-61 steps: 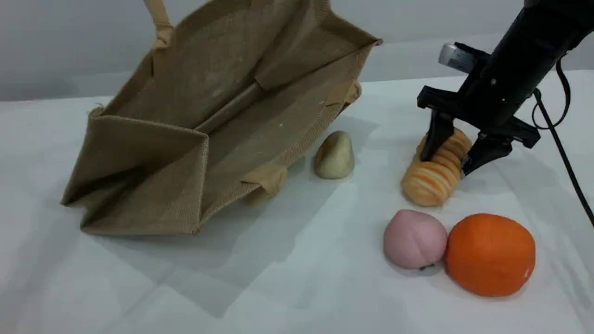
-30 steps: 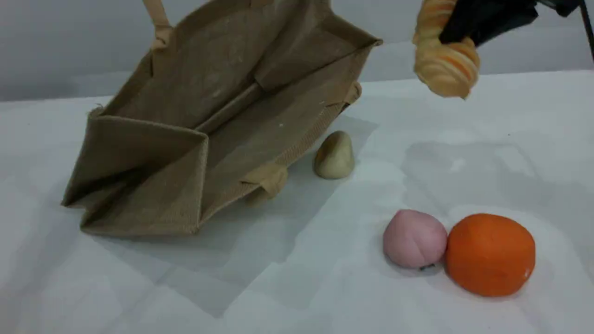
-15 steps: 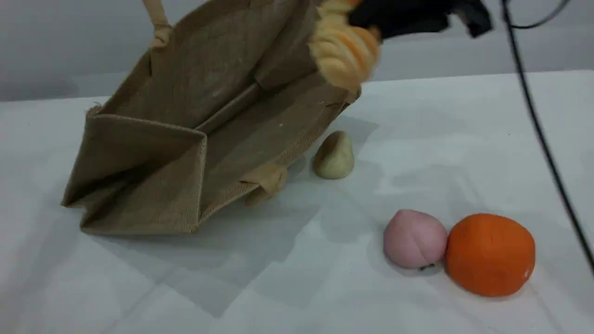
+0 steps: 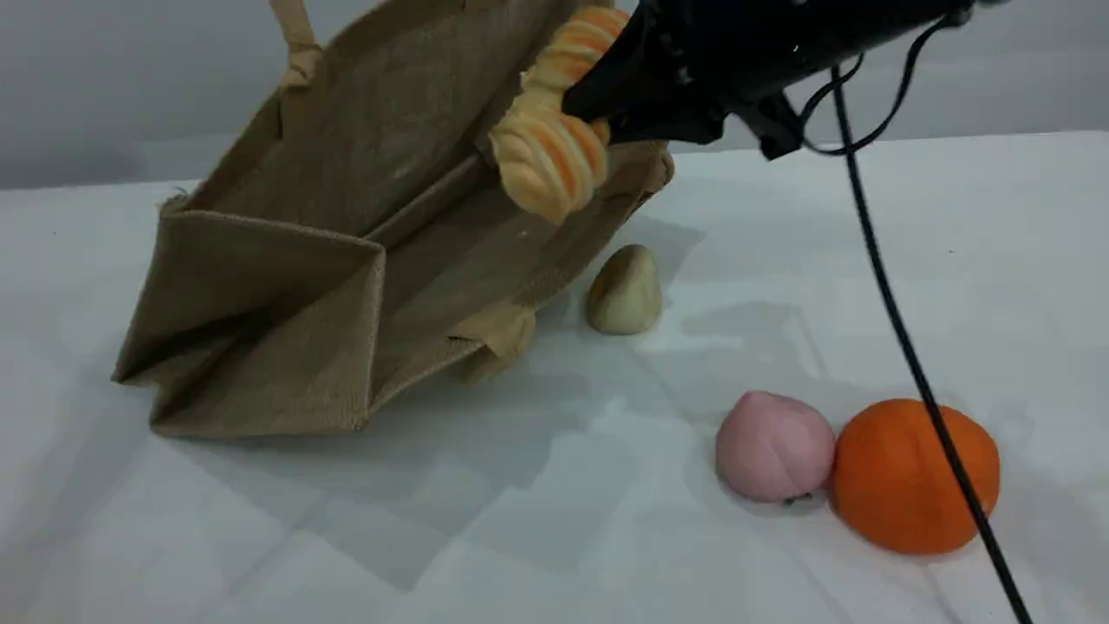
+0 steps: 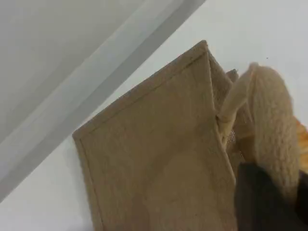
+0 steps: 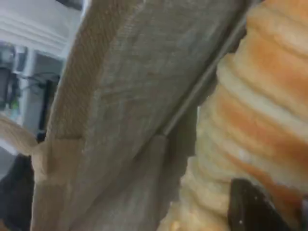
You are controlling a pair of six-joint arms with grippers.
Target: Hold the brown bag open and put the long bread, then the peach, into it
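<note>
Your right gripper is clamped on the bread about mid-loaf. The loaf hangs clear of the table, tilted, with its lower end dipping to the gripper's left. You can't really make out the jaws in the scene view, but the right wrist view has one dark fingertip pressed right against the ribbed crust.

Just under and behind that lower end is the open mouth of the bag. The bread sits over the near rim, in the opening; I can't tell whether it touches the fabric. From the wrist cam the bag's inner wall is right beside the loaf. The bag lies tipped over and spreads away to the gripper's left.

Below the gripper, on the table just outside the bag's rim, sits a small beige lump.

Further out, well below the gripper in the scene view and a bit to its right, the peach rests on the table, right up against an orange ball. The arm's cable crosses in front of that ball.

Farthest off, your left gripper is pinched shut on the bag by its handle, and that side of the bag is pulled up out of the top of the scene view.
</note>
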